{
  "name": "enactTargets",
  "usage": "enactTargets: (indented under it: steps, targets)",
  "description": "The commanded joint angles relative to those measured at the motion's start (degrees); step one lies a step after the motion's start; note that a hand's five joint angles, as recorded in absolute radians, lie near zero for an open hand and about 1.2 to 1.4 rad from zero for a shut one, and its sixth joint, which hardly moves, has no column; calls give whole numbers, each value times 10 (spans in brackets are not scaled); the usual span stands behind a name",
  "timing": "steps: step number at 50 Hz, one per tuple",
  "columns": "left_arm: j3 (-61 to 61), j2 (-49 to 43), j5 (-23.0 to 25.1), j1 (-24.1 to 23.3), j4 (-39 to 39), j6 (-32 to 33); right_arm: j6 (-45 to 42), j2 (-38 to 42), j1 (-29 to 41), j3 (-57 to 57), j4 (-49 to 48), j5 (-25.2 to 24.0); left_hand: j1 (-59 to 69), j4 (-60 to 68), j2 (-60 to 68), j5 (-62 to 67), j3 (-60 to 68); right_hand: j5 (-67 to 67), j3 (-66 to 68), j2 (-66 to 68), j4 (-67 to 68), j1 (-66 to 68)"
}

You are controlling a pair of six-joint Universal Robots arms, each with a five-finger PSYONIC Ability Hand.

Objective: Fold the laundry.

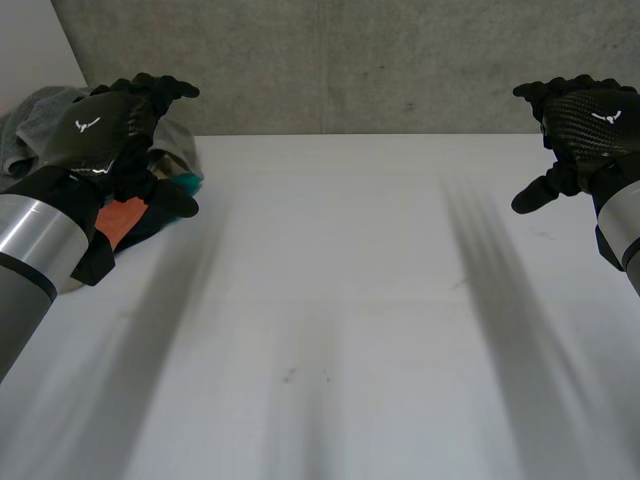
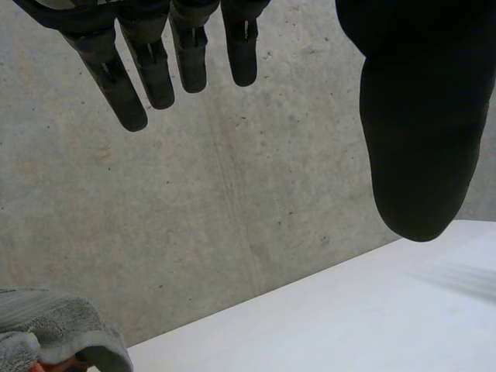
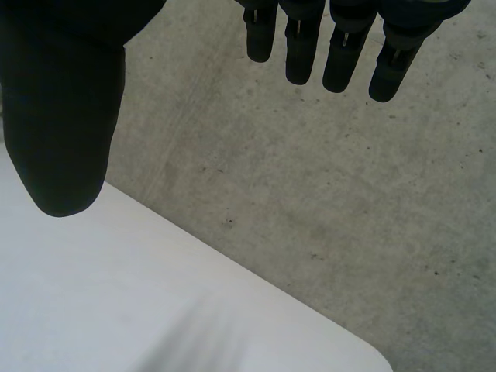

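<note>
- The left hand [image 1: 105, 130] hangs above the far left corner of the table. In its wrist view the black fingers [image 2: 124, 85] reach out straight, a little apart from one another, with the broad thumb [image 2: 418, 116] held well off to the side: a relaxed, spread hand.
- Its back is a glossy woven shell with a small white mark, and a grey metal forearm [image 1: 30, 245] runs behind it.
- The right hand [image 1: 590, 125] hovers over the far right of the table in the same shape, with a row of straight fingers [image 3: 341, 54] and the thumb [image 3: 62, 124] wide of them.
- The laundry pile [image 1: 45, 125] lies under and behind the left hand at the table's corner. It is soft grey terry-like cloth, with an orange piece [image 1: 122, 218] and a teal scrap [image 1: 188, 183] showing beneath.
- The hand and forearm cover much of the pile, so what garments it holds cannot be made out.
- In the left wrist view a rounded fold of the grey cloth [image 2: 54, 333] shows below the fingers.
- The table [image 1: 340, 300] is smooth, matte white.
- The wall [image 1: 350, 60] behind is rough, speckled concrete.
</note>
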Motion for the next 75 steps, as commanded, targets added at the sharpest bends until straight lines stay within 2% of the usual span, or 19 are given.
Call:
enactTargets:
  steps: [1,13,18,23,33,36,40,41,45,47,48,53,55,59,60,65,67,71,75]
  targets:
    - [-3,-2,-1,0,0,1,-2,2,7,-2,-6,5,-50,-53,-51,-50,-50,-56,-59,-55,-60,-35]
    - [3,5,0,4,10,0,-2,1,8,0,-5,2,-57,-60,-58,-57,-57,-56,-59,-55,-60,-35]
    - [37,-17,-16,31,62,15,-4,-2,8,-2,-5,0,-55,-58,-56,-55,-55,-56,-59,-55,-60,-35]
    - [100,-121,-47,124,101,94,-6,-3,8,-2,-5,-1,-55,-58,-56,-55,-55,-56,-59,-55,-60,-35]
    - [258,-358,-48,179,167,236,-18,1,8,-1,-3,-1,-57,-60,-58,-57,-57,-56,-59,-55,-60,-35]
    - [300,-408,-50,213,171,254,-20,2,8,0,-2,-1,-57,-60,-58,-57,-57,-56,-59,-55,-60,-35]
    - [334,-453,-49,222,174,255,-24,5,8,1,-3,-2,-31,-34,-32,-32,-32,-56,-59,-55,-60,-35]
    - [339,-458,-50,222,174,255,-27,7,8,1,-5,-2,-3,-6,-4,-3,-3,-56,-59,-55,-60,-35]
    - [347,-459,-49,220,176,249,-37,11,8,-1,-6,-2,346,343,345,346,346,-56,-59,-55,-60,-35]
    - [348,-457,-48,216,179,244,-40,14,8,-2,-6,-2,587,584,586,586,587,-56,-59,-55,-60,-35]
    - [348,-456,-48,215,180,241,-41,16,8,-2,-6,-2,643,639,641,642,642,-56,-59,-55,-60,-35]
    - [336,-410,-50,187,181,199,-42,16,7,-4,-6,-2,643,640,642,643,643,-56,-59,-55,-60,-35]
    - [313,-366,-48,171,175,162,-42,16,7,-6,-5,-2,643,640,642,643,643,-56,-59,-55,-60,-35]
    - [259,-278,-42,128,175,85,-42,12,1,-15,-3,-1,643,640,642,643,643,-56,-59,-55,-60,-35]
    - [237,-241,-40,103,174,47,-42,11,0,-17,-2,-1,643,640,642,643,643,-56,-59,-55,-60,-35]
    - [168,-167,-9,32,162,-26,-41,9,-1,-27,3,1,643,640,642,643,643,-56,-59,-55,-60,-35]
    - [144,-154,9,6,158,-40,-41,9,-1,-30,8,2,643,640,642,643,643,-56,-59,-55,-60,-35]
    - [87,-159,63,-87,161,-56,-41,9,0,-33,11,1,643,640,642,643,643,-56,-59,-55,-60,-35]
    - [85,-217,75,-167,162,-52,-41,13,0,-33,12,1,643,640,642,643,643,-56,-59,-55,-60,-35]
